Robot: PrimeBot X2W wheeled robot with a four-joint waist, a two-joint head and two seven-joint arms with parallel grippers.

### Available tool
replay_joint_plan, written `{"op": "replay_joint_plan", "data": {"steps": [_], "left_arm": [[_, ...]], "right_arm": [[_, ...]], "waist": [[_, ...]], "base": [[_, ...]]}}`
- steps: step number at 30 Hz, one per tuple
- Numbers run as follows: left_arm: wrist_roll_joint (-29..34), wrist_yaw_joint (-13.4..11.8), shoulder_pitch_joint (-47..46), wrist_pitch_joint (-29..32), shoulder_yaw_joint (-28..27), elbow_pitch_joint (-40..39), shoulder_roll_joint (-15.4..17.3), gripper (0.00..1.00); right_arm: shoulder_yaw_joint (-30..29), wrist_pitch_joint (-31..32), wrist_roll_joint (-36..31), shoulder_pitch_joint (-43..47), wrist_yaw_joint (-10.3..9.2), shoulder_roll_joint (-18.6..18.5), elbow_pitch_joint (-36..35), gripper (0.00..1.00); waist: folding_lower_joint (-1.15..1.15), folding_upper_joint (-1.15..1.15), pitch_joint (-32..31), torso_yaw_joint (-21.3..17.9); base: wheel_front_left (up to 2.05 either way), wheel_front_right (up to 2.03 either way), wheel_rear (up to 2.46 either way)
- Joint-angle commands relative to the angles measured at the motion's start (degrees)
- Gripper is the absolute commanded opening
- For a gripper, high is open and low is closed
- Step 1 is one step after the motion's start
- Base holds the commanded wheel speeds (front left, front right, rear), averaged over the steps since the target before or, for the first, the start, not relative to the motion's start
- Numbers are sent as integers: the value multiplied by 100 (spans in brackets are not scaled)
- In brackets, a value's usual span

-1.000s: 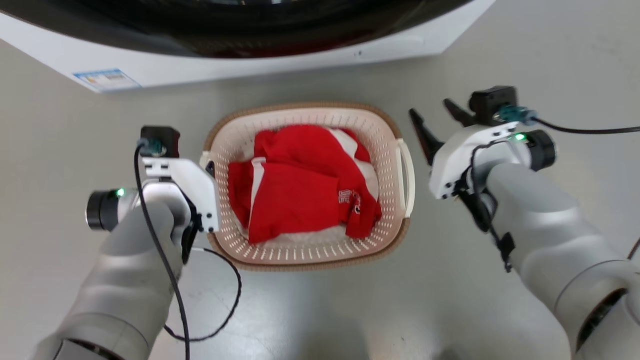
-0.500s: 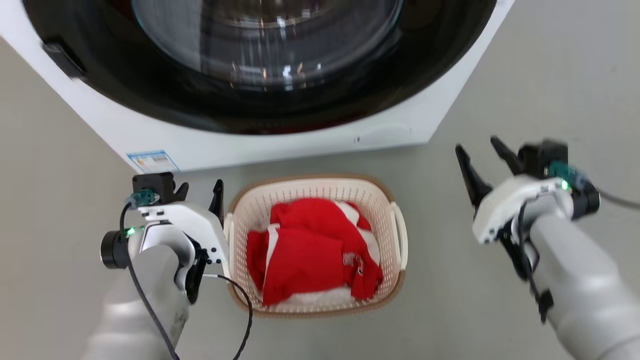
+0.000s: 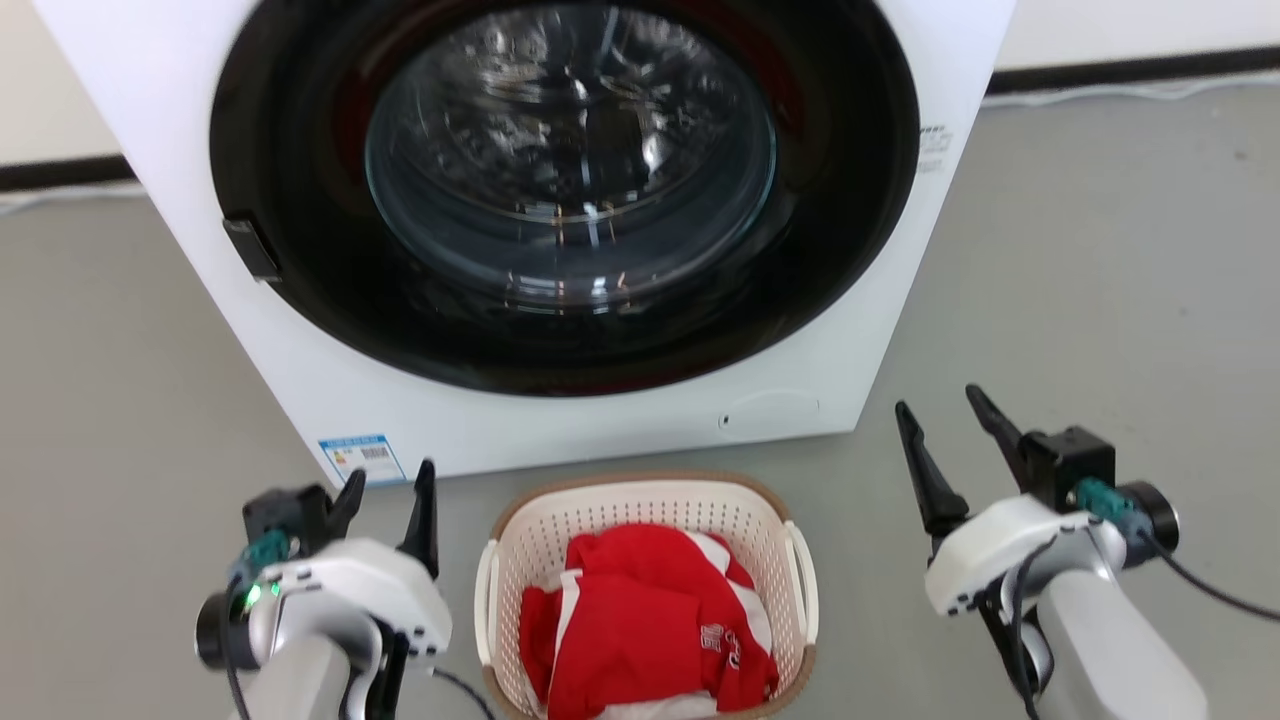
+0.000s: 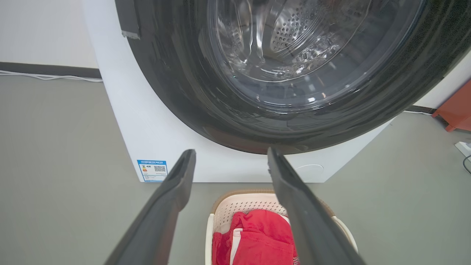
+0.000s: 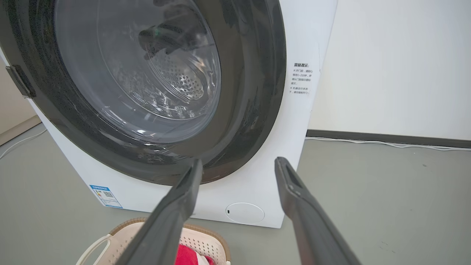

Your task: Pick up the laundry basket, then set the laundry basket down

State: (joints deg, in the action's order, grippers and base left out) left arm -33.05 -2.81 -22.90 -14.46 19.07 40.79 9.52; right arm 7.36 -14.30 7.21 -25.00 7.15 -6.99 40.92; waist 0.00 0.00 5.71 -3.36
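The cream-white perforated laundry basket [image 3: 640,510] with a brown rim stands on the grey floor at the bottom centre of the head view, holding red and white clothes [image 3: 645,620]. The basket [image 4: 241,206] also appears low in the left wrist view, and its rim [image 5: 121,235] sits at the bottom of the right wrist view. My left gripper [image 3: 390,480] hangs open just left of the basket, fingers pointing up, nothing between them. My right gripper [image 3: 940,410] is open well to the basket's right, apart from its white side handle [image 3: 803,570].
A large white washing machine [image 3: 320,400] with a dark round glass door [image 3: 570,170] stands directly behind the basket. Grey floor spreads to both sides. An orange object [image 4: 456,110] sits at the right edge of the left wrist view. A cable runs along the wall base.
The head camera has tilted up, so the basket slid down the picture and the washer door came into view. My left gripper moved away from the basket's left handle and both arms rose, open.
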Motion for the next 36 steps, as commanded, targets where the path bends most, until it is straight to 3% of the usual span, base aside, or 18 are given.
{"op": "replay_joint_plan", "data": {"steps": [1,9,20,21,28,32,36], "left_arm": [[183,-2,170,-53,-334,-335,134,100],[817,-21,1111,-53,-1114,-1366,-72,100],[1238,31,1609,-53,-1675,-1597,-292,100],[1213,5,1682,0,-1497,-1439,-375,0],[1082,24,1818,88,-1525,-1210,-459,0],[852,57,1816,159,-1563,-1261,-465,0],[622,90,1820,219,-1590,-1313,-472,0]], "right_arm": [[27,-70,-120,185,34,63,-347,100],[-167,-70,-358,1057,34,220,-1307,100],[-291,-70,-425,1524,34,306,-1693,100],[-384,0,-367,1602,-1,292,-1496,0],[-404,77,-209,1802,-6,328,-1258,0],[-443,153,78,1807,-5,331,-1307,0],[-464,209,366,1822,-3,333,-1363,0]], "waist": [[0,0,-255,19],[0,0,-509,21],[0,0,-682,51],[0,0,-680,49],[1,0,-682,55],[13,0,-689,64],[2,0,-679,73]], "base": [[0,0,0],[0,0,0],[0,0,0],[0,0,0],[0,0,0],[0,0,0],[0,0,0]]}}
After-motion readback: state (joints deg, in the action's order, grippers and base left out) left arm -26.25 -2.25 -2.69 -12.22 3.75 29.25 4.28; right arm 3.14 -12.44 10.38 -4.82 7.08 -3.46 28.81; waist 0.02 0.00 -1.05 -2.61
